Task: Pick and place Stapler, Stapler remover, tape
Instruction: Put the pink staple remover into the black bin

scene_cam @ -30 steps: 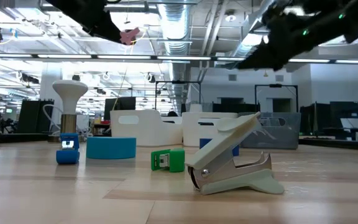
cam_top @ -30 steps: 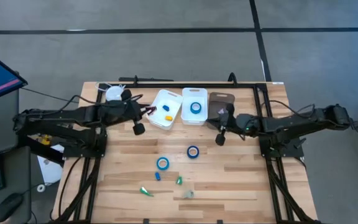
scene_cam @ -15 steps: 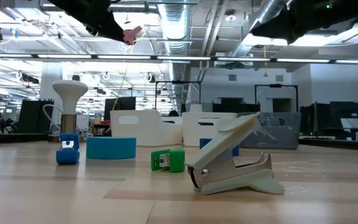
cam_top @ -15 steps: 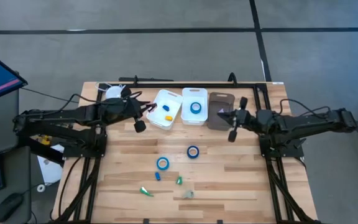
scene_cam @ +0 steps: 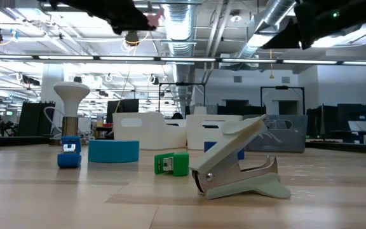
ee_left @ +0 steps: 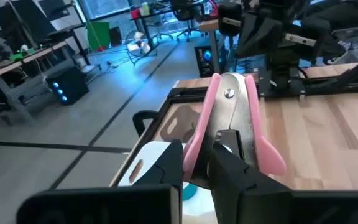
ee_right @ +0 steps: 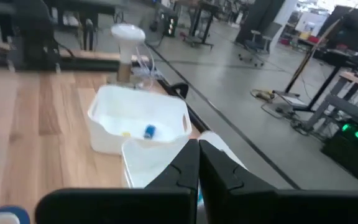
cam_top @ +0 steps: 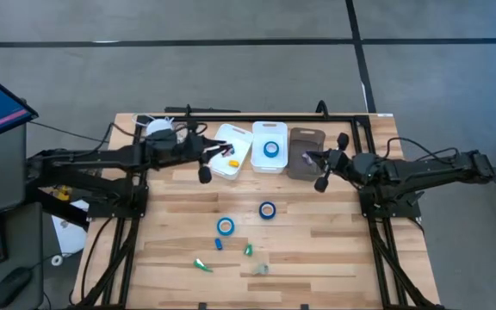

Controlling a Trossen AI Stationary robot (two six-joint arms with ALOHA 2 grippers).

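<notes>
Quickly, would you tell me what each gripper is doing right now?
Left gripper: shut on the pink staple remover, above the white bin.
Right gripper: shut, holding nothing.

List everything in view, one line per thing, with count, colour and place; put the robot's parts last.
tape rolls: three, blue; one in the middle white bin, two on the table.
white bins: two, along the table's far edge.
dark tray: one, right of the bins.
pink staple remover: one, held above the left bin.
pale staple remover: one, table front.
small pieces: yellow and blue in the left bin; blue and green near the front.
left gripper: shut on the pink staple remover.
right gripper: shut, empty, over the dark tray.
</notes>
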